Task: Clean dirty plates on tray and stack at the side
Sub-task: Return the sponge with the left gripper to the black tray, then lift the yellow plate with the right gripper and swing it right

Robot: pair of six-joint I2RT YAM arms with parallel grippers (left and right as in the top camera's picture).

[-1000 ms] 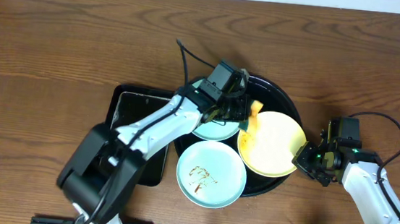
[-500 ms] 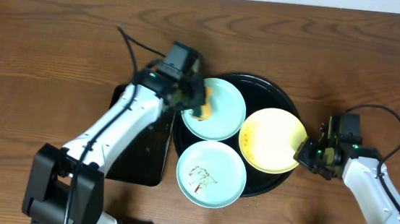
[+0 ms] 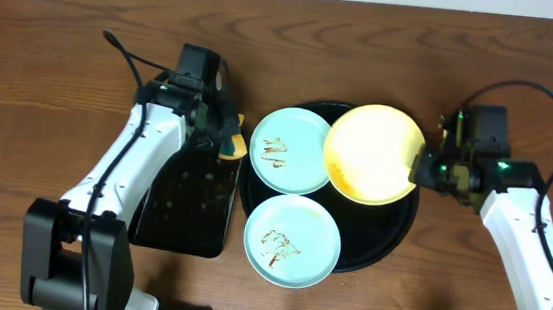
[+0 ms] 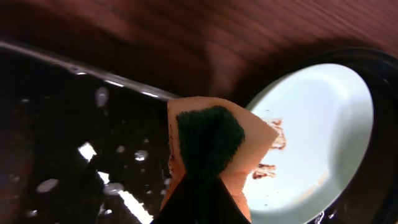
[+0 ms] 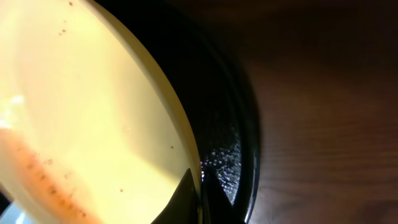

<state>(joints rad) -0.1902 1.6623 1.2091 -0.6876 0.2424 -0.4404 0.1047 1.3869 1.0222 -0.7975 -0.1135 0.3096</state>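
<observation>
One yellow plate [image 3: 372, 153], likely light, stiff and slippery, is pinched at its rim by the right pincer [image 3: 418, 171]; the left pincer [image 3: 223, 138] clasps the sponge [image 3: 235, 148].

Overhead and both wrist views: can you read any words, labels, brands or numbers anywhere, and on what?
None readable in any view.
The yellow plate, the far blue plate, the near blue plate, the round tray, the rectangular tray and the sponge carry no print.
The brown marks on both blue plates are smears, not writing.
</observation>
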